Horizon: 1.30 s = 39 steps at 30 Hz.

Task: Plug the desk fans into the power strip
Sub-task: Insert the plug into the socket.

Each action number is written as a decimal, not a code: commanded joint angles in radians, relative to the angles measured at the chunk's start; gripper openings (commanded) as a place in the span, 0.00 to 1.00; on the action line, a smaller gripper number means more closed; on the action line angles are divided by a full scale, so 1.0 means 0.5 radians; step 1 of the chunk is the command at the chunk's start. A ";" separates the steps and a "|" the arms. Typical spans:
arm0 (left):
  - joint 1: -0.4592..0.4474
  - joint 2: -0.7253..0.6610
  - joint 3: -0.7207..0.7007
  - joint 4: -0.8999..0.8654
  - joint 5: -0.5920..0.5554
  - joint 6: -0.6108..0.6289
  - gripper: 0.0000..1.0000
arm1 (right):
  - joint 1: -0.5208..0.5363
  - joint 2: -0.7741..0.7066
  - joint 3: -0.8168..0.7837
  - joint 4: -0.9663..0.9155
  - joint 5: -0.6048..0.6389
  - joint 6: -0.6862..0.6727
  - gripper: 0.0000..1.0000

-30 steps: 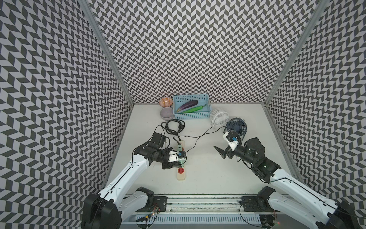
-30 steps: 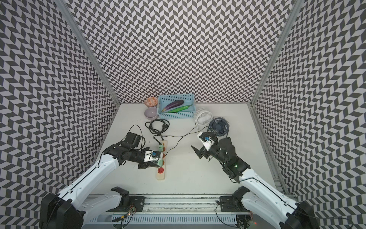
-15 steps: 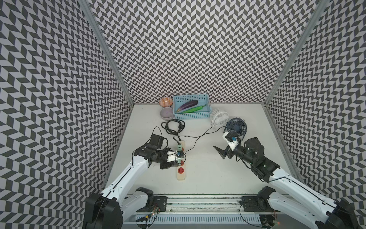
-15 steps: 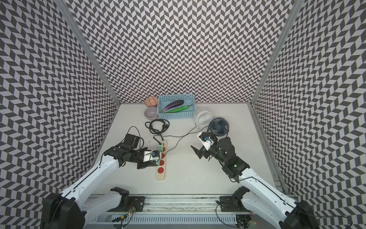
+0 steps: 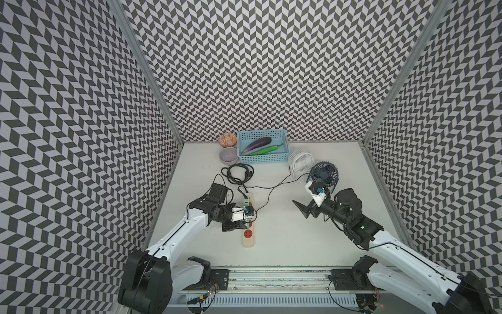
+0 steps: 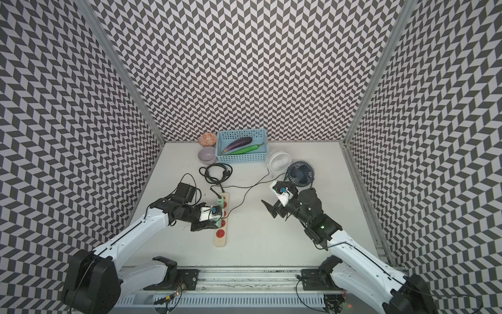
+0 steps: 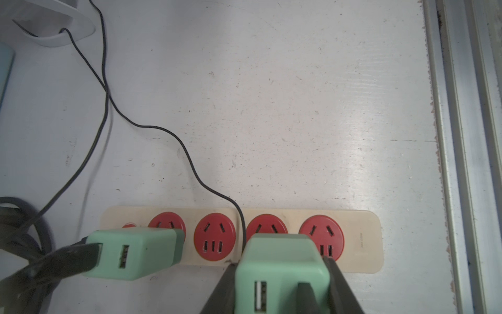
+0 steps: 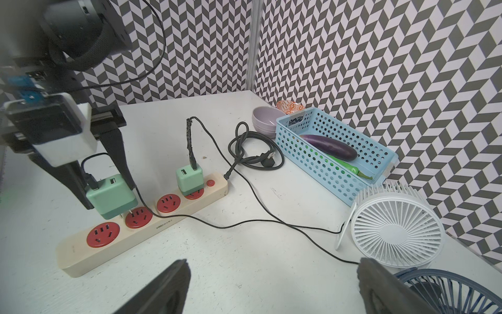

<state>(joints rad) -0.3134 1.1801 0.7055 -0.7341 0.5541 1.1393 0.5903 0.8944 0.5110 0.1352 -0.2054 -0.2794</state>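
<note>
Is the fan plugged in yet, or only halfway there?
One green adapter already sits in the power strip. The left gripper is shut on a second adapter, tilted over a red socket, prongs visible. Left: push it fully home. The right gripper hangs open.

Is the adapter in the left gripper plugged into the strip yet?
Not fully: the adapter, clamped in the left gripper, hangs tilted over the strip, a prong showing beneath it.

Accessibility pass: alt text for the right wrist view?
The left gripper, shut on a mint-green square plug adapter, holds it tilted over a red socket of the long cream power strip, one prong visible. A second green adapter sits plugged in beside the orange button.
</note>
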 commanded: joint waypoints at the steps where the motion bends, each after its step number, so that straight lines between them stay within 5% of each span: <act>1: -0.056 0.072 0.100 -0.016 -0.038 0.000 0.00 | -0.012 -0.065 -0.037 0.132 0.001 0.010 1.00; 23: 0.004 0.347 0.321 -0.195 -0.178 0.340 0.00 | -0.012 -0.103 -0.070 0.162 0.006 0.011 1.00; 39: 0.007 0.326 0.244 -0.231 0.030 0.308 0.00 | -0.012 -0.091 -0.075 0.175 0.007 0.008 1.00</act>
<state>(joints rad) -0.3153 1.3586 0.8452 -0.8585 0.5335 1.3079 0.5903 0.8566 0.4736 0.1715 -0.2050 -0.2790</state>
